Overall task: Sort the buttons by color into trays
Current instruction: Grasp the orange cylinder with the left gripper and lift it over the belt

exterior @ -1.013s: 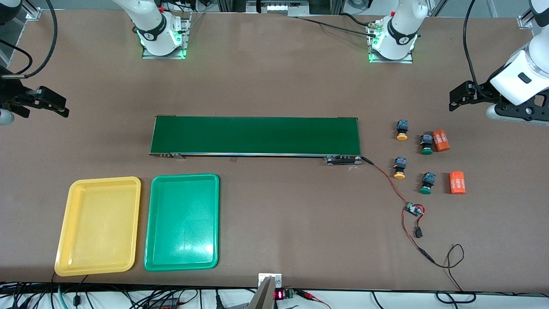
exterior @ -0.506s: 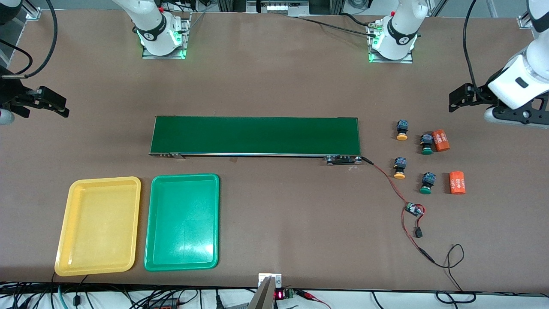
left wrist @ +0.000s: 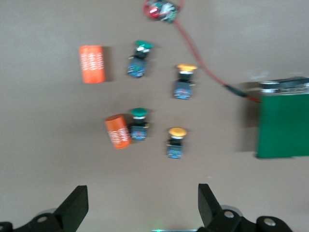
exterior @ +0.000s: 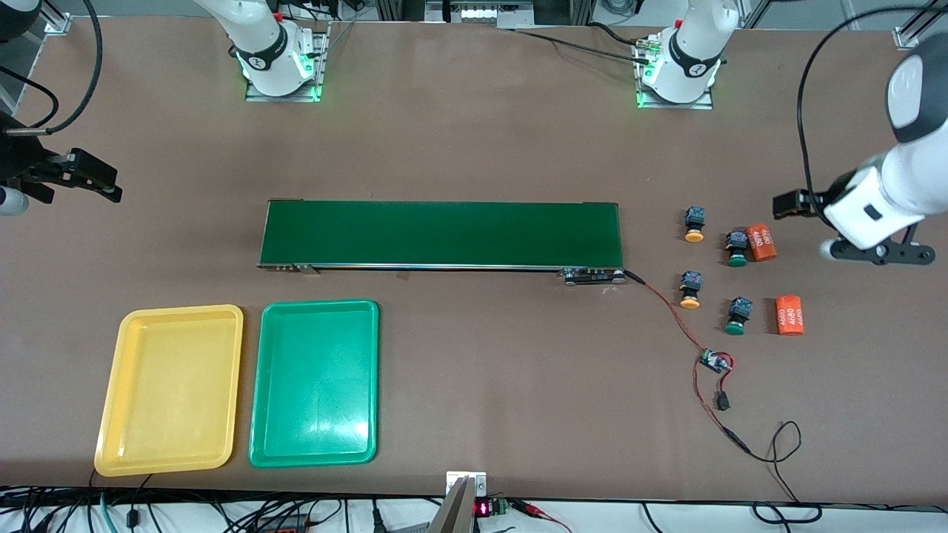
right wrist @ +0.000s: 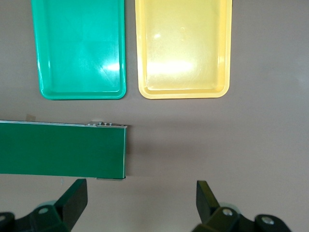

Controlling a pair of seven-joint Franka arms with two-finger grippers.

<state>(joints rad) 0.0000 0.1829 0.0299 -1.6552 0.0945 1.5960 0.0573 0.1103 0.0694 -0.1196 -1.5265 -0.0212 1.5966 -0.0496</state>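
While the right gripper (exterior: 111, 185) waits spread wide past the conveyor, the left gripper (left wrist: 142, 205) has swung in, fingers released, over bare desk beside the cluster of small round-capped push buttons (exterior: 694, 226). None sits yet in the shallow yellow plastic tray (exterior: 118, 444) or green one (exterior: 259, 444).

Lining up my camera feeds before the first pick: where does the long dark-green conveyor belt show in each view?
Front view: the long dark-green conveyor belt lies mid-table, farther from the camera than both trays.
Left wrist view: only its end shows, beside the red wire.
Right wrist view: its other end shows, near the green plastic tray.
Shared landmark: the belt itself.
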